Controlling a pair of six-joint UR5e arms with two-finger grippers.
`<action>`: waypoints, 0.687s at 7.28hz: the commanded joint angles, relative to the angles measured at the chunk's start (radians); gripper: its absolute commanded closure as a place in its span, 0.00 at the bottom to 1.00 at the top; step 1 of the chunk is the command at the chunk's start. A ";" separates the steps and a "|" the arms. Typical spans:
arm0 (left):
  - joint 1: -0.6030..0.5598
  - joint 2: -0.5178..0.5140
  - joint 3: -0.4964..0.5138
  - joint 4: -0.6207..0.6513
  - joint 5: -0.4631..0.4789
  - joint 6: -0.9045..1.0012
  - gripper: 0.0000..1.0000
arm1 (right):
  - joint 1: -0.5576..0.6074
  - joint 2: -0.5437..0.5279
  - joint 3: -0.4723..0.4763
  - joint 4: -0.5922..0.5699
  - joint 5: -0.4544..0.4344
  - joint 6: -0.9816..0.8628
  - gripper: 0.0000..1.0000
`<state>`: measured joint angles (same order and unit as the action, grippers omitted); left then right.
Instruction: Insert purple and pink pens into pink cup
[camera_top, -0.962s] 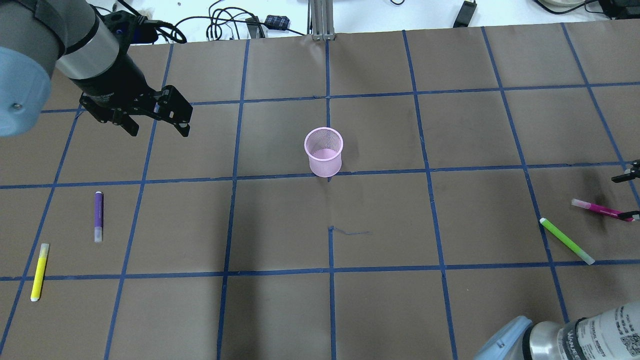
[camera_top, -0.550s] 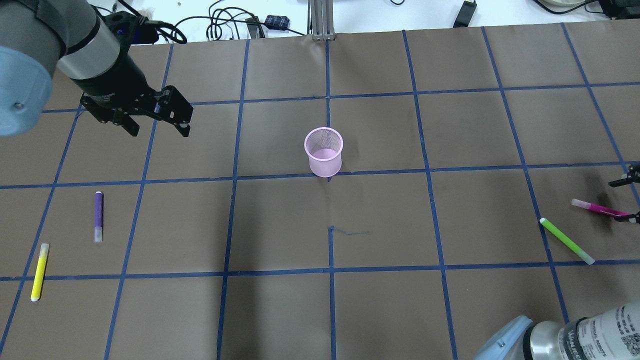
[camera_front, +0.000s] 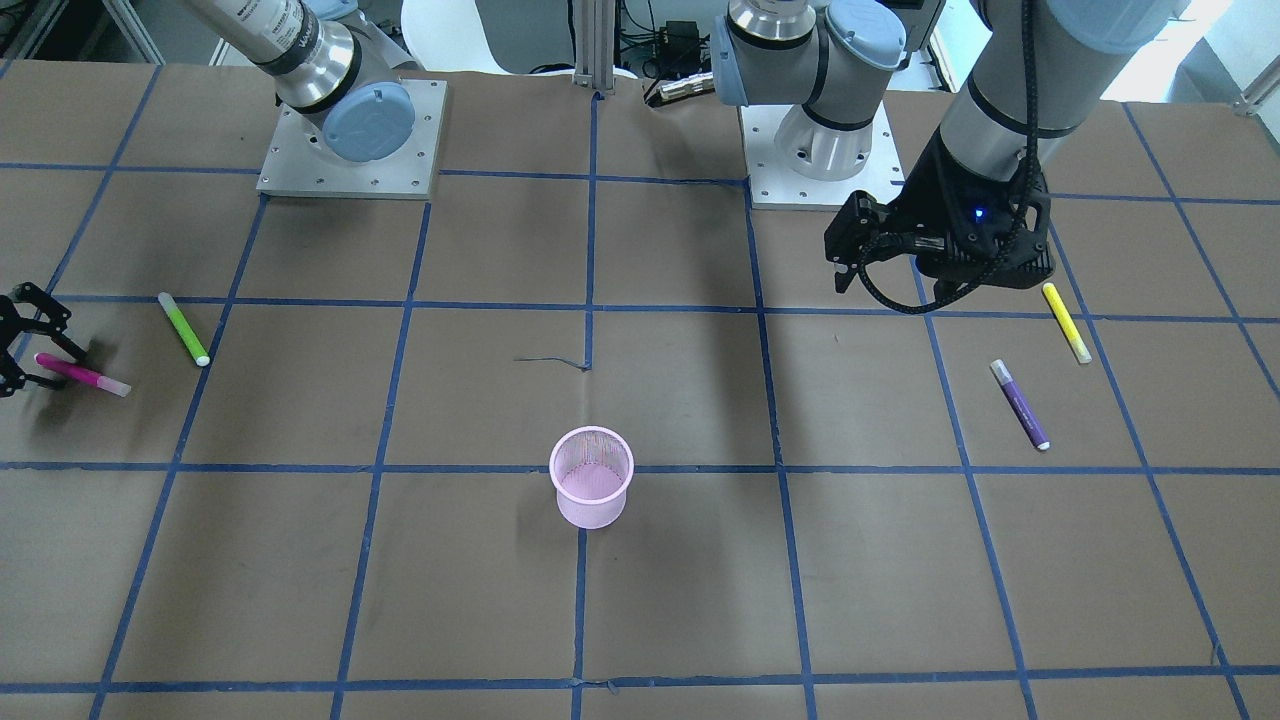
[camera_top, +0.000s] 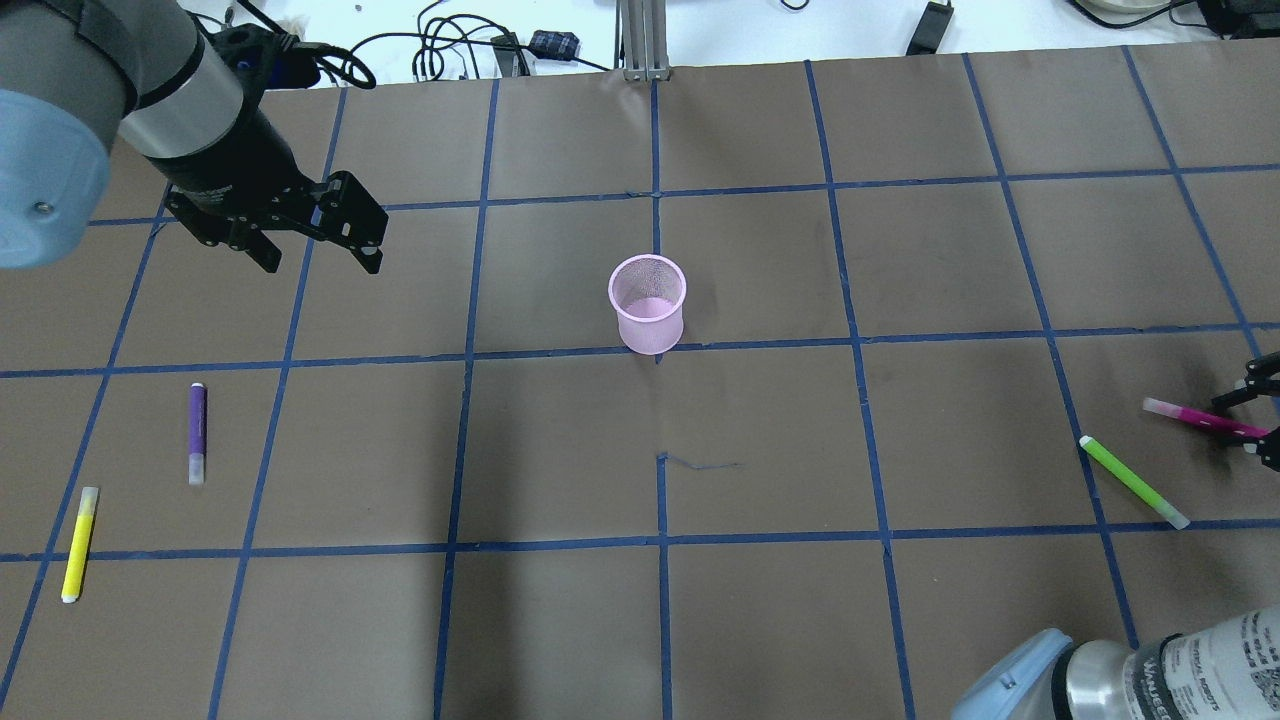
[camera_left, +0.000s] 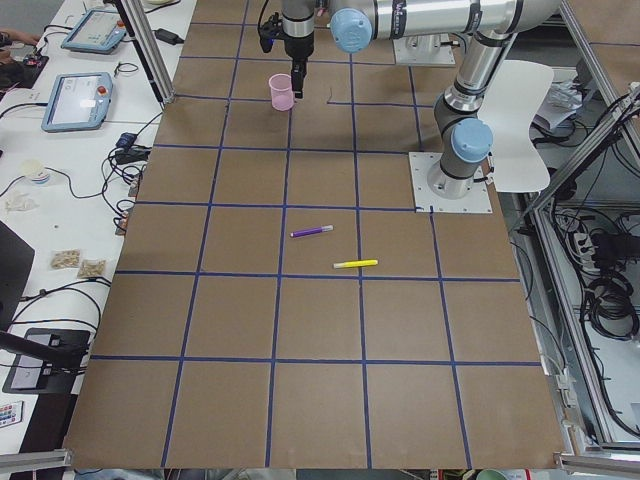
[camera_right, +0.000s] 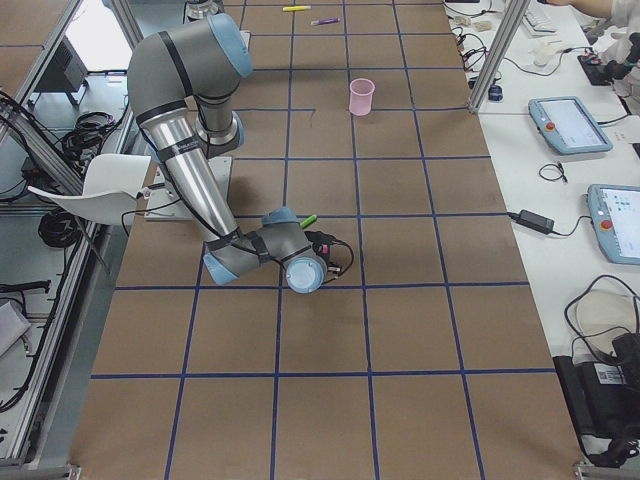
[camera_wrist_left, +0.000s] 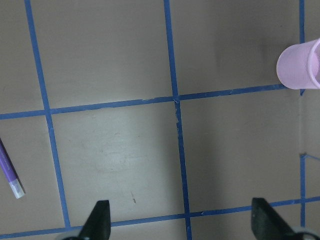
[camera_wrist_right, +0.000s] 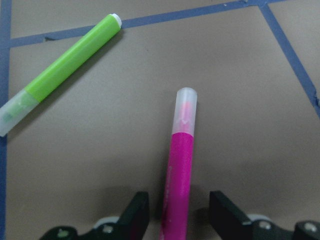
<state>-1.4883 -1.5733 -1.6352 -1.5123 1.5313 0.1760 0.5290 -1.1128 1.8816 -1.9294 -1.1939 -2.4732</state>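
The pink pen (camera_top: 1195, 418) lies at the table's right edge, at the left in the front view (camera_front: 82, 375). My right gripper (camera_top: 1256, 412) is closing and low over it. In the right wrist view its two fingers stand on either side of the pen's (camera_wrist_right: 180, 175) body, with small gaps. The purple pen (camera_top: 197, 432) lies at the left, a corner of it in the left wrist view (camera_wrist_left: 9, 170). My left gripper (camera_top: 319, 265) is open and empty, hovering behind the purple pen. The pink mesh cup (camera_top: 648, 303) stands upright and empty at the table's centre.
A green pen (camera_top: 1133, 481) lies just in front and left of the pink pen, at the upper left in the right wrist view (camera_wrist_right: 65, 75). A yellow pen (camera_top: 79, 543) lies near the front left, beside the purple one. Cables lie beyond the table's far edge.
My right gripper's fingers have drawn closer together around the pink pen. The left gripper has barely shifted. The pens and cup have not moved.
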 joint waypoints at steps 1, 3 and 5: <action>-0.001 0.003 0.001 0.000 0.001 0.000 0.00 | -0.001 -0.007 -0.001 -0.002 0.000 0.003 0.68; -0.003 -0.002 0.001 0.001 0.003 -0.004 0.00 | -0.001 -0.010 -0.004 0.003 0.000 0.013 0.76; -0.003 -0.001 0.001 0.000 0.001 -0.004 0.00 | -0.001 -0.025 -0.006 0.007 0.011 0.057 0.83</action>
<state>-1.4910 -1.5738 -1.6338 -1.5122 1.5328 0.1721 0.5277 -1.1274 1.8769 -1.9246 -1.1908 -2.4412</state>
